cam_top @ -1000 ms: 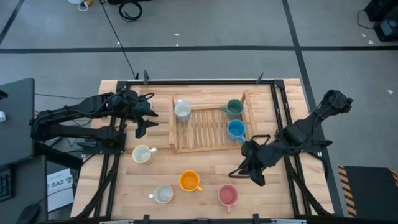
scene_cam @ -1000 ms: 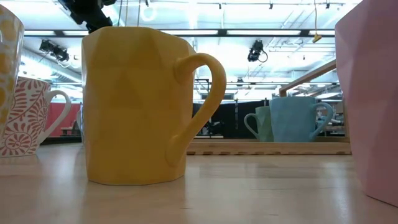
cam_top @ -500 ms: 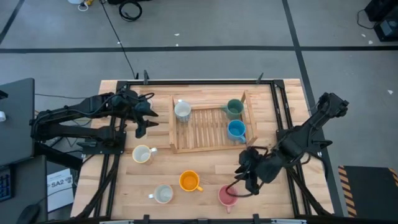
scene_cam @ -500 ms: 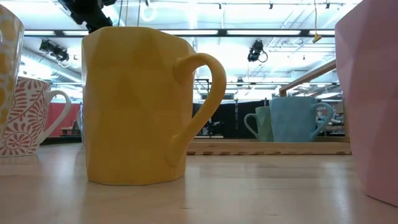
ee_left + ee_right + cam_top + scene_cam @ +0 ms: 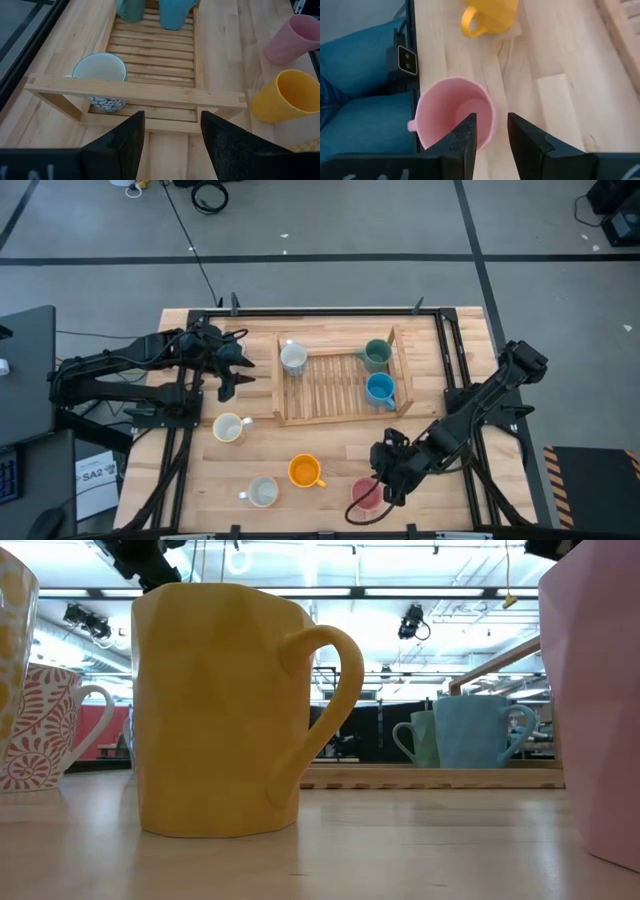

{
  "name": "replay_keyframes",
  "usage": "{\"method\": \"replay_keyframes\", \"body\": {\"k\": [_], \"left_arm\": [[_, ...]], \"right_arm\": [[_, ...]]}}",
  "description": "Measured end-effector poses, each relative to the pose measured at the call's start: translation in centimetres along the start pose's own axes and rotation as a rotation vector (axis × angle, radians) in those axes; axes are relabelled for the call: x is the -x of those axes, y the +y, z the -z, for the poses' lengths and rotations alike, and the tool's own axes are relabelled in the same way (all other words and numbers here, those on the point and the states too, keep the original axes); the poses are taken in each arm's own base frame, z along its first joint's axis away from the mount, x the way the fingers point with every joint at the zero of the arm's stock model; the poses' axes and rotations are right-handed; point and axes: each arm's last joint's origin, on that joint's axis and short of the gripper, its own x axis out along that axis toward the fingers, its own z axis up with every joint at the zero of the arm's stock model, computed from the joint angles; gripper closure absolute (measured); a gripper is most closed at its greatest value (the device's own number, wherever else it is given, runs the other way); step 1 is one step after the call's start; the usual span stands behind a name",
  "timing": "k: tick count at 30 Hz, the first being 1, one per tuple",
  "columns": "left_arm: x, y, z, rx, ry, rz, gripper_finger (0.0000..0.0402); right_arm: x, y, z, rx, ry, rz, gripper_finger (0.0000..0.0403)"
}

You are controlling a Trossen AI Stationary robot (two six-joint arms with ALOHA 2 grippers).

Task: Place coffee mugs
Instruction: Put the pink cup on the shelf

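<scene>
The pink mug (image 5: 363, 496) stands upright on the table near its near edge, seen also in the right wrist view (image 5: 451, 116) and the low view (image 5: 598, 700). My right gripper (image 5: 388, 478) (image 5: 492, 134) is open above the mug's right side. One finger is over the hollow and the other outside the wall. The orange mug (image 5: 304, 471), a whitish-grey mug (image 5: 262, 492) and a cream mug (image 5: 229, 428) stand on the table. A whitish mug (image 5: 293, 358), the dark green mug (image 5: 376, 355) and the blue mug (image 5: 379, 389) stand on the slatted tray (image 5: 330, 385). My left gripper (image 5: 230, 377) (image 5: 167, 140) waits open, left of the tray.
A person's blue-trousered legs (image 5: 360, 115) are just beyond the table's near edge, by a small camera (image 5: 406, 60) fixed there. The orange mug (image 5: 490, 15) stands close to the left of the pink one. Bare wood (image 5: 340, 445) lies between the tray and the near mugs.
My right gripper has swung from beside the tray's right end toward the table's near edge and leftward, and now stands over the pink mug. The mugs have stayed where they were.
</scene>
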Motion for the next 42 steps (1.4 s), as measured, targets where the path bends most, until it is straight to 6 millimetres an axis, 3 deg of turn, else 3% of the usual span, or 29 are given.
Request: {"method": "replay_keyframes", "body": {"k": [15,24,37,42], "left_arm": [[0.0,0.0,0.0,-0.002,0.000,0.000,0.0200],[0.0,0.0,0.0,-0.002,-0.001,0.000,0.0200],[0.0,0.0,-0.1,-0.003,-0.010,0.000,0.0200],[0.0,0.0,-0.1,-0.002,-0.010,0.000,0.0200]], "right_arm": [[-3.4,-0.1,0.1,0.042,0.079,0.017,0.0288],[-4.1,-0.4,-0.1,0.078,0.085,0.032,0.0288],[-7.1,-0.3,0.9,0.101,0.225,0.001,0.0288],[-7.3,-0.6,0.7,0.091,0.235,-0.003,0.0288]]}}
